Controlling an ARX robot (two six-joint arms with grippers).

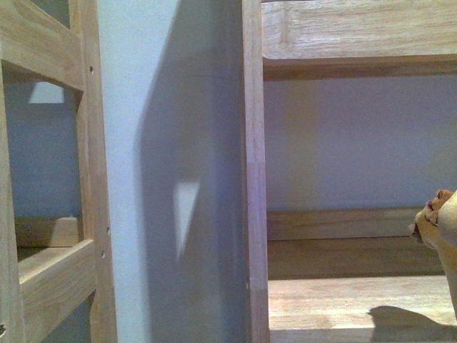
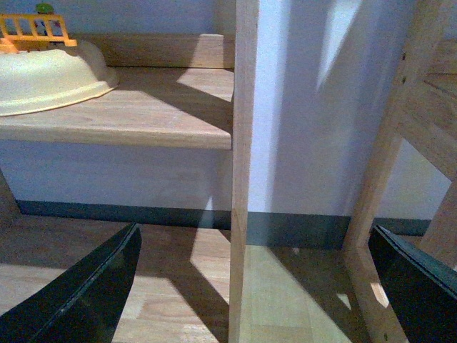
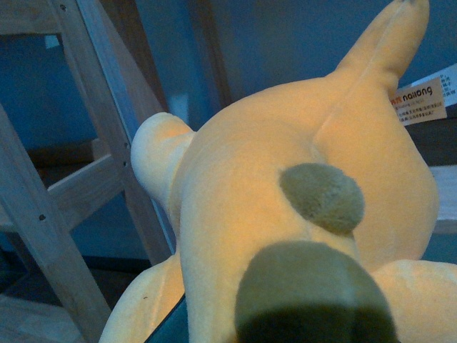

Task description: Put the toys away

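Black fingers [image 2: 93, 293] of the left tool [image 2: 253, 236] sit closest to the lens, spread wide and empty, straddling the upright post [image 2: 239, 171] low down. A cream bowl [image 2: 50, 78] rests on a shelf board that meets this post. This arm has no part in the job and is best kept where it is, clear of the woodwork.

Right of the post [image 1: 253, 171] in the front view is an open bay with a bare shelf board [image 1: 343, 300]. The plush toy [image 1: 443, 236] shows only at the far edge of that bay, well away from the post, raised above the board with its shadow under it. Its orange-yellow body [image 3: 271, 200] fills the right wrist view and hides the right tool's fingers; since the toy hangs clear, I judge the tool is clamped on it.

To finish well, bring the toy toward the post until it is over the board, then lower it gently. Being soft, it will sag, so let it settle deep in the bay before letting go.
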